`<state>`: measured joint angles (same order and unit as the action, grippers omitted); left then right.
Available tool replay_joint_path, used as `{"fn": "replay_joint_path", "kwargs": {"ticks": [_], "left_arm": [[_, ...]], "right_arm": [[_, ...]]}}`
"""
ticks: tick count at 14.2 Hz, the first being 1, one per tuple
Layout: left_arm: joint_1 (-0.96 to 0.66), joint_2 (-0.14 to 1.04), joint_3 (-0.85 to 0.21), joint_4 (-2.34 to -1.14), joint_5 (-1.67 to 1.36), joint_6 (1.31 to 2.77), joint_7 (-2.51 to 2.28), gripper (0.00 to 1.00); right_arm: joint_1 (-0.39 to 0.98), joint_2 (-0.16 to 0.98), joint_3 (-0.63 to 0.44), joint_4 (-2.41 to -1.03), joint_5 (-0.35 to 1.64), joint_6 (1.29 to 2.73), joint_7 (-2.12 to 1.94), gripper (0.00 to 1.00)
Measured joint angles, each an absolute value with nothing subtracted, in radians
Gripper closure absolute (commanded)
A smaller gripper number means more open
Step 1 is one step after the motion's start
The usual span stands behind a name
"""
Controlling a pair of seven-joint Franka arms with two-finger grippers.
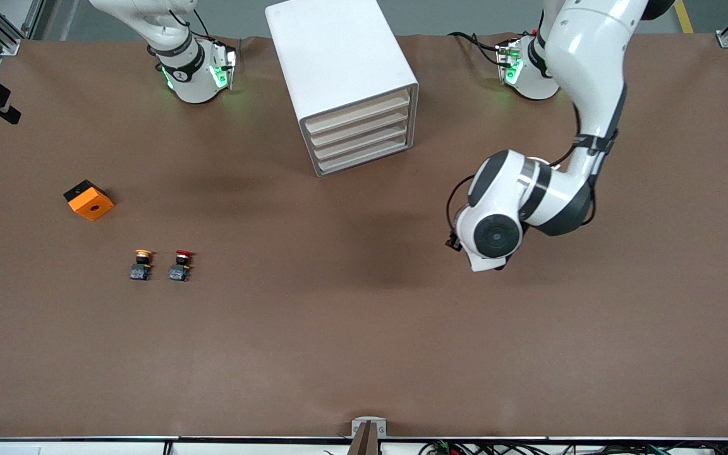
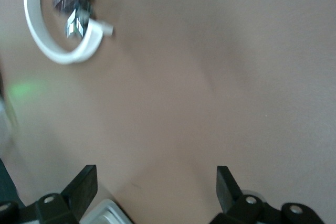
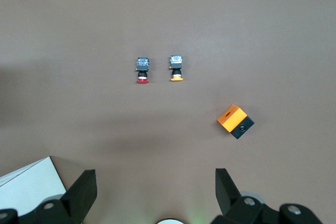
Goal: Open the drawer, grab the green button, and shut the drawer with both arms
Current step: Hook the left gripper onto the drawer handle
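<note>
We see a white drawer cabinet [image 1: 344,82] standing on the brown table [image 1: 364,354] between the two arm bases, its four drawers [image 1: 361,131] all pushed in. No brand, label or readable writing shows on it, nor on anything else we can make out.

The left arm [image 1: 585,82] reaches down from its base, and its wrist hangs over bare table toward the left arm's end, nearer the front camera than the cabinet. In the front view the wrist body hides the left gripper [image 2: 156,187]; the left wrist view shows its two black fingers [image 2: 84,184] spread wide apart with nothing between them (only brown table below).

The right arm [image 1: 181,57] waits near its base. The right gripper [image 3: 155,190] shows in the right wrist view and at the left edge of the front view, fingers [image 3: 227,187] likewise parted wide and holding nothing.

We cannot find the green-capped button in any view.

Toward the right arm's end of the table lie a yellow-capped button [image 1: 141,264] and a red-capped button [image 1: 181,265], side by side but apart, each on a dark blocky base. An orange and black block [image 1: 89,200] sits farther from the front camera than those two, nearer the table's end.

In the left wrist view a curved white piece [image 2: 58,35] lies on the table with a blurred dark part [image 2: 73,1] beside it; we cannot tell what they are.
</note>
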<state>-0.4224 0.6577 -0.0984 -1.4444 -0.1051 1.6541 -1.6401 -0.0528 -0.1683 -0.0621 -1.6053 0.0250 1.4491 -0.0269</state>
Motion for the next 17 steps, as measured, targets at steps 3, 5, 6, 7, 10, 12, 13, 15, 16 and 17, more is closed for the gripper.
{"fn": "replay_joint_path", "kwargs": {"ticks": [3, 5, 6, 7, 10, 12, 13, 15, 16, 17], "left_arm": [[-0.472, 0.728, -0.099, -1.420, -0.163, 1.662, -1.773, 0.00], [-0.480, 0.760, -0.098, -1.418, -0.256, 1.662, -1.795, 0.00], [-0.479, 0.775, -0.098, -1.417, -0.293, 1.662, -1.799, 0.00], [-0.479, 0.788, -0.097, -1.417, -0.326, 1.662, -1.808, 0.00], [-0.480, 0.824, -0.097, -1.416, -0.449, 1.662, -1.874, 0.00], [-0.488, 0.851, -0.098, -1.416, -0.541, 1.662, -1.937, 0.00], [-0.497, 0.863, -0.098, -1.416, -0.572, 1.662, -1.975, 0.00], [-0.524, 0.883, -0.098, -1.416, -0.625, 1.661, -2.050, 0.00], [-0.540, 0.893, -0.099, -1.416, -0.654, 1.661, -2.090, 0.00], [-0.553, 0.902, -0.098, -1.416, -0.684, 1.662, -2.124, 0.00]], "right_arm": [[-0.062, -0.156, -0.062, -1.606, 0.025, 1.448, -0.027, 0.00], [-0.063, -0.138, -0.062, -1.607, 0.025, 1.449, -0.027, 0.00], [-0.063, -0.125, -0.062, -1.607, 0.025, 1.453, -0.028, 0.00], [-0.063, -0.110, -0.062, -1.607, 0.025, 1.460, -0.028, 0.00], [-0.063, -0.076, -0.058, -1.606, 0.025, 1.491, -0.030, 0.00], [-0.063, -0.066, -0.056, -1.605, 0.025, 1.494, -0.031, 0.00], [-0.063, -0.060, -0.056, -1.605, 0.025, 1.494, -0.031, 0.00], [-0.063, -0.048, -0.056, -1.605, 0.025, 1.495, -0.031, 0.00], [-0.063, -0.041, -0.056, -1.605, 0.025, 1.497, -0.031, 0.00], [-0.063, -0.037, -0.056, -1.605, 0.025, 1.497, -0.031, 0.00]]}}
